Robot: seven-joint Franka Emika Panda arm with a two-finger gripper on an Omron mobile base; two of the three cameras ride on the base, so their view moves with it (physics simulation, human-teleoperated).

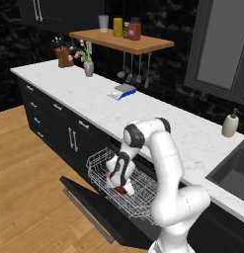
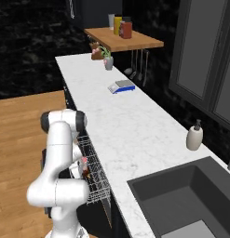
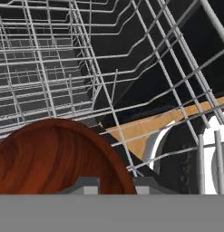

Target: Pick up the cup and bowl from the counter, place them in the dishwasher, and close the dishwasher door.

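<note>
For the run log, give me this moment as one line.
stage: loading bowl | bowl: held in fingers, down in rack | dishwasher door: open

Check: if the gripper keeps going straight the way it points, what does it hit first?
Likely the white wire rack of the dishwasher; the gripper, shut on the bowl, points into it, though depth is unclear.

No readable text, labels, brands or numbers anywhere
</note>
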